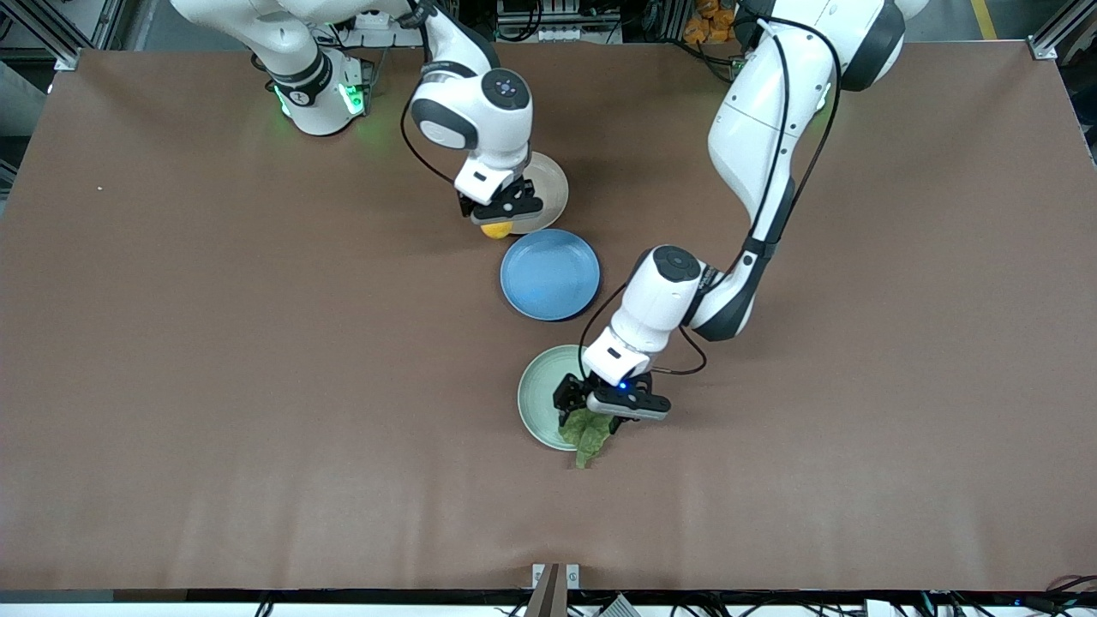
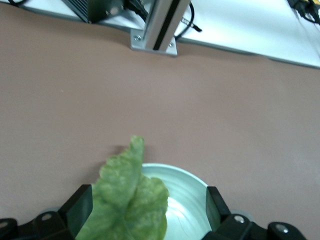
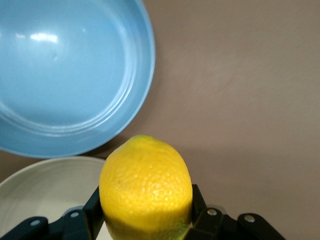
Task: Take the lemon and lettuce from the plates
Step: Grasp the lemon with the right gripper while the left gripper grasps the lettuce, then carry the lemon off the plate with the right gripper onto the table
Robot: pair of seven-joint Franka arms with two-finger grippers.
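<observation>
My right gripper is shut on the yellow lemon and holds it over the beige plate's rim, on the side nearer the front camera. In the right wrist view the lemon fills the gap between the fingers, with the beige plate below. My left gripper is open, low over the mint green plate. The dark green lettuce lies on that plate and sticks out over its rim. In the left wrist view the lettuce lies between the spread fingers, on the mint plate.
An empty blue plate lies between the beige and mint plates; it also shows in the right wrist view. Brown table cloth surrounds them. A metal post stands at the table edge nearest the front camera.
</observation>
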